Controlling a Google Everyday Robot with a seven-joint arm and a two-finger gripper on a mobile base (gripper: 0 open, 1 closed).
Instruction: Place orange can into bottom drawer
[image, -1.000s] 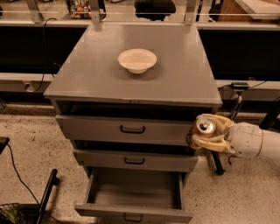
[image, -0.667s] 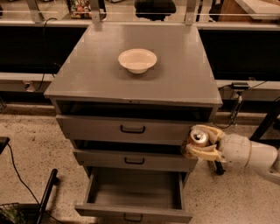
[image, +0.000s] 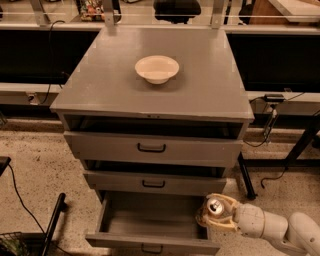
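- I see the gripper (image: 215, 215) in the lower right of the frame, fingers clamped around the orange can (image: 215, 204).
- Can is upright, at the right edge of the open bottom drawer (image: 150, 222).

We reckon the bottom drawer (image: 145, 220) is matt grey metal. The smooth plastic hand (image: 216, 214) at its right rear corner grips the shiny-topped orange can (image: 215, 205).

Low right: gripper (image: 214, 216) clamped round the orange can (image: 215, 206), can upright, silver top up. bottom drawer (image: 145, 220) pulled open just left of the gripper, can at its right rear corner. middle drawer (image: 150, 183) and top drawer (image: 152, 148) above and left of gripper, both slightly ajar. cream bowl (image: 157, 68) on cabinet top (image: 210, 85), well above, to the left
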